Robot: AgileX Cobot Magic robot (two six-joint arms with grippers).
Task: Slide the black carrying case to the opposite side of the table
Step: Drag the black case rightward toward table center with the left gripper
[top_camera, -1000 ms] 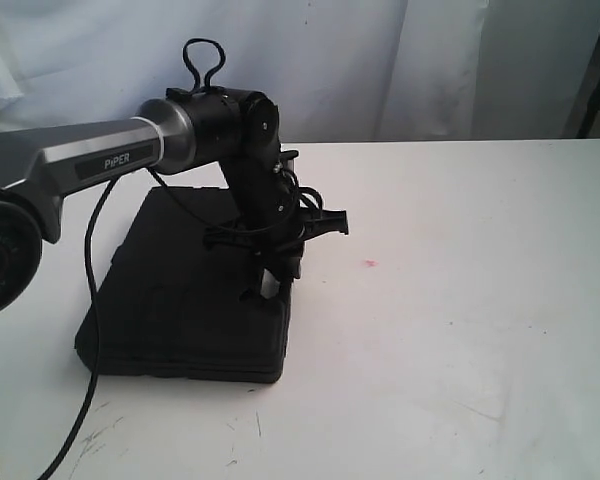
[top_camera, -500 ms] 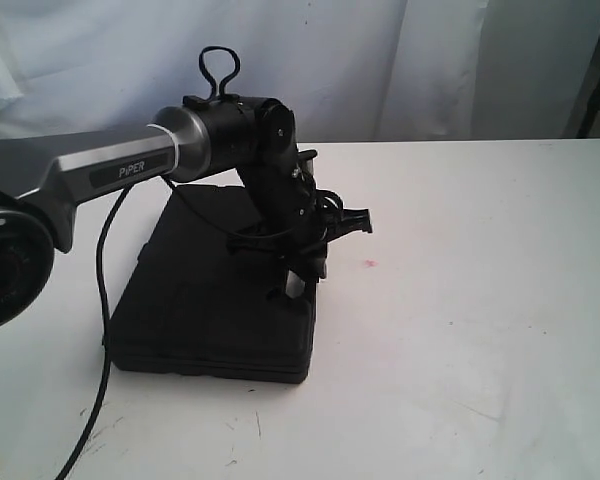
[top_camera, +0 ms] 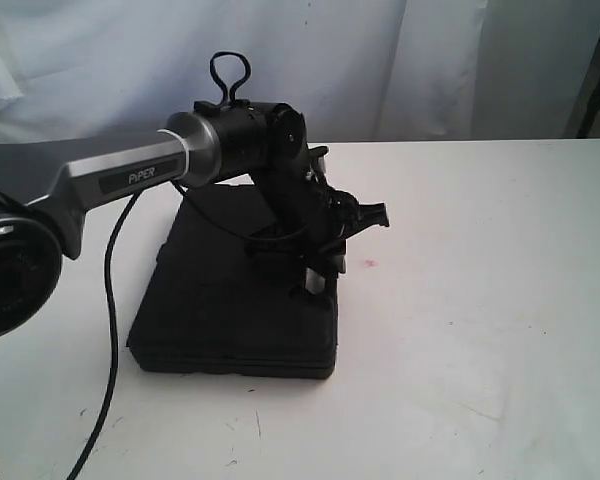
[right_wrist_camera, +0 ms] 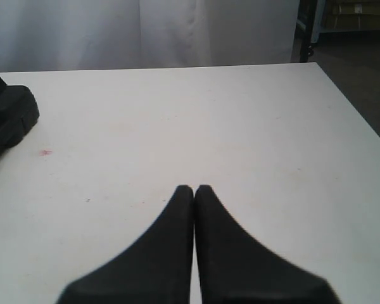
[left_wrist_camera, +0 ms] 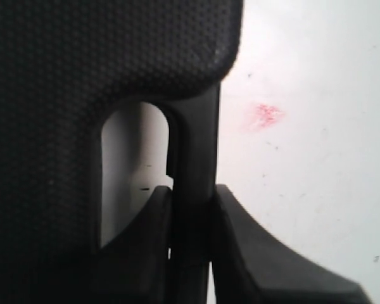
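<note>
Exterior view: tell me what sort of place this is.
Likely a robot test lab: a bare white table, a plain white curtain behind, and a robot arm whose left hand grips a black case.

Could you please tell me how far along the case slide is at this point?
Done: the left gripper is clamped on the handle of the case, and the case has slid rightward. In hand: dragging it, its corner nearing the pink spot. Left: most of the table to the right; the right gripper sits shut, idle.
</note>
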